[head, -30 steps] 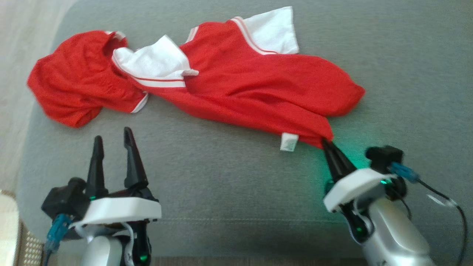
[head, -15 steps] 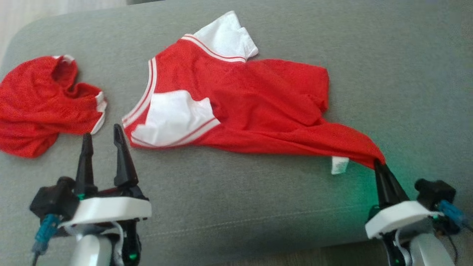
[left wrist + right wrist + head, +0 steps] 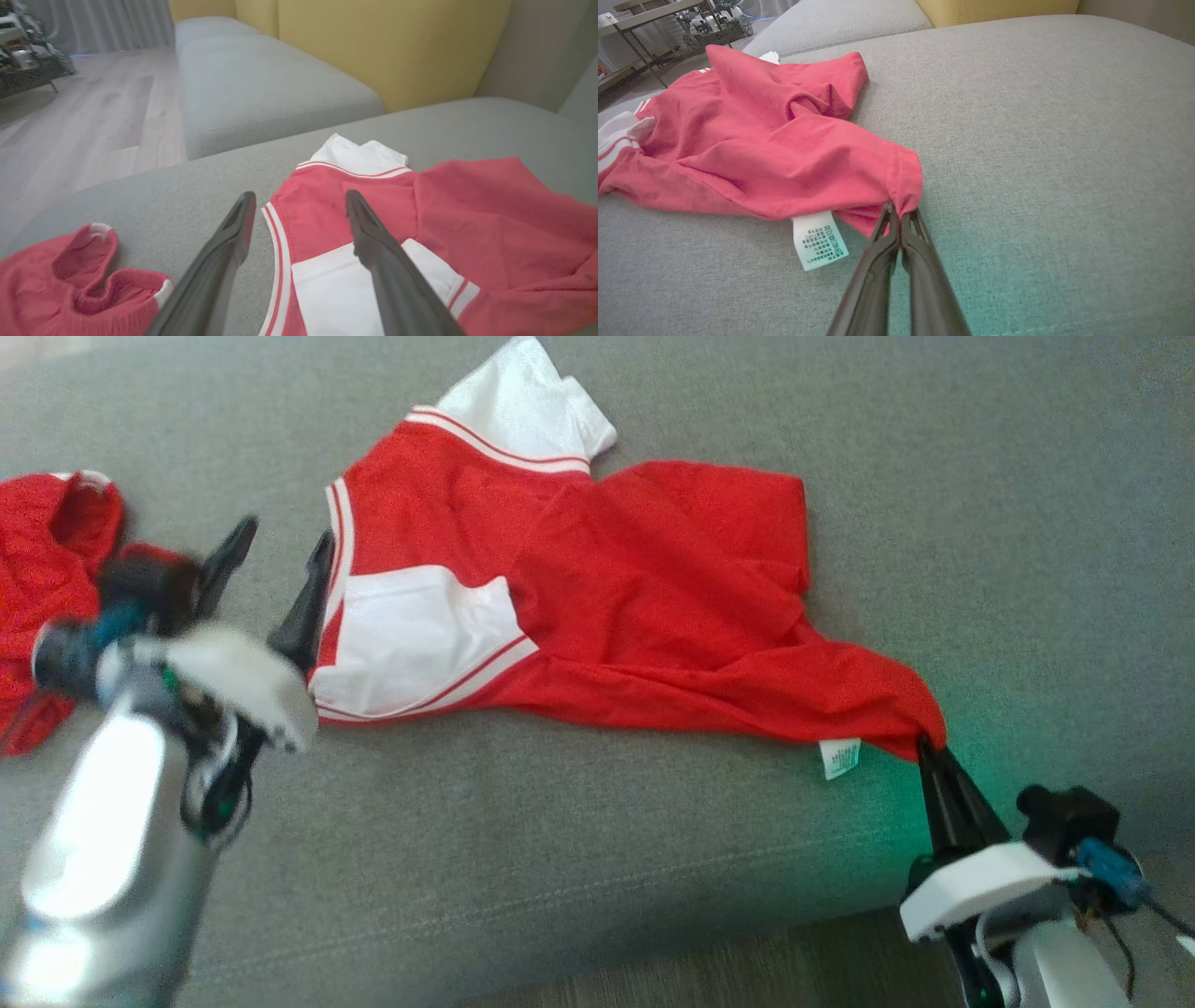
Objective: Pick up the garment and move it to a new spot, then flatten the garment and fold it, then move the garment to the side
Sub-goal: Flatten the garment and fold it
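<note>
The garment (image 3: 653, 588), a red shirt with white sleeves and white stripes, lies spread and creased across the grey sofa cushion (image 3: 560, 859). My right gripper (image 3: 924, 742) is shut on its lower right hem corner, just right of the white care label (image 3: 840, 758); the right wrist view shows the red cloth (image 3: 761, 135) pinched at my right gripper (image 3: 901, 214). My left gripper (image 3: 285, 537) is open at the shirt's left edge. In the left wrist view the striped edge of the garment (image 3: 467, 233) runs between the fingers of my left gripper (image 3: 300, 196).
A second red cloth item (image 3: 47, 551) lies bunched at the far left, also seen as a red heap (image 3: 70, 284). The cushion's front edge runs just below my right gripper. Yellow backrests (image 3: 373, 46) and a wooden floor (image 3: 70, 116) lie beyond.
The garment has been drawn right, away from the other red item, and lies more spread out. My left arm has reached forward to the shirt's left edge. The camera has shifted.
</note>
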Available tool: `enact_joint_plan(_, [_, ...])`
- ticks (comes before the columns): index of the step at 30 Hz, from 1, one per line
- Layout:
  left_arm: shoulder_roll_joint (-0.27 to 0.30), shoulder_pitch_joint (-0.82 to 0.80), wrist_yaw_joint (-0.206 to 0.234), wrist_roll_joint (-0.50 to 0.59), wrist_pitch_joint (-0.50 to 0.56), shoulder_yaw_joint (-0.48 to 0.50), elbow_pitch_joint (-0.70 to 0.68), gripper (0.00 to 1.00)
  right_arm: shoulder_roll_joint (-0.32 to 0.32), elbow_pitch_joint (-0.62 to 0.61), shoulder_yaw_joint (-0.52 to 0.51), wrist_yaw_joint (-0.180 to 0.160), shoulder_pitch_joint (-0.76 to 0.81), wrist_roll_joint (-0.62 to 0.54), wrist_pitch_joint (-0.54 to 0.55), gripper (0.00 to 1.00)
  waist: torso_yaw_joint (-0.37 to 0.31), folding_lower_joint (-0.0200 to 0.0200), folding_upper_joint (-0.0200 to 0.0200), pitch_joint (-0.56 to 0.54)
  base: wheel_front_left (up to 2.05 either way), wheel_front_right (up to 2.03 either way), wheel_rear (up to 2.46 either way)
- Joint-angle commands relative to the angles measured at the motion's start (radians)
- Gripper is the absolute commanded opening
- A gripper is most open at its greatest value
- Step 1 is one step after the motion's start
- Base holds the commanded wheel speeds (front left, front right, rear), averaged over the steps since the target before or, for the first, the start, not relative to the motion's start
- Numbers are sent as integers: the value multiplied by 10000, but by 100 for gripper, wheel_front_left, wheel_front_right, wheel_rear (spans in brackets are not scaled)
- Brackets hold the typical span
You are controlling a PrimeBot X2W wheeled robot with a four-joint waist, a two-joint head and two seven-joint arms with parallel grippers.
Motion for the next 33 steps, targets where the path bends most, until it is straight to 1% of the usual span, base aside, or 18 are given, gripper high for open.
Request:
enact_joint_plan(1, [603, -909, -51, -271, 494, -204, -97, 100, -89, -376, 292, -2, -398, -10, -67, 0, -71, 0, 0, 232, 0, 0, 0])
enact_joint_plan(3, [1253, -1719, -62, -936, 1243, -1351, 136, 100, -89, -430, 355, -2, -502, 20, -67, 0, -103, 0, 0, 435, 0, 0, 0])
enact_joint_plan(5, [1780, -2423, -66, -1614, 2104, -2087, 540, 100, -89, -424, 478, -2, -635, 190, -67, 0, -187, 0, 0, 596, 0, 0, 0])
enact_joint_plan(8, [2381, -3187, -68, -2483, 3021, -2861, 1039, 100, -89, -442, 627, -2, -858, 370, -67, 0, -379, 0, 0, 790, 0, 0, 0])
enact_joint_plan(10, [2791, -3508, -68, -2755, 3448, -3387, 1299, 100, -89, -450, 718, -2, -979, 465, -67, 0, -499, 0, 0, 876, 0, 0, 0])
enact_joint_plan(12, [3123, -3732, -69, -2927, 3658, -3882, 1450, 100, -89, -479, 761, -2, -1057, 573, -67, 0, -594, 0, 0, 940, 0, 0, 0])
enact_joint_plan(16, [3450, -3931, -69, -3501, 3698, -4602, 1569, 100, -89, -501, 745, -2, -1059, 680, -67, 0, -709, 0, 0, 999, 0, 0, 0])
enact_joint_plan(21, [3857, -4246, -70, -3522, 3288, -5498, 1657, 100, -89, -533, 792, -2, -1052, 829, -67, 0, -814, 0, 0, 1113, 0, 0, 0])
enact_joint_plan(25, [3922, -4438, -70, -3607, 2988, -5987, 1901, 100, -89, -589, 780, -2, -1080, 953, -67, 0, -843, 0, 0, 1217, 0, 0, 0])
enact_joint_plan(33, [4053, -4834, -70, -4032, 2822, -6712, 2138, 100, -89, -666, 801, -2, -1204, 1064, -67, 0, -866, 0, 0, 1466, 0, 0, 0])
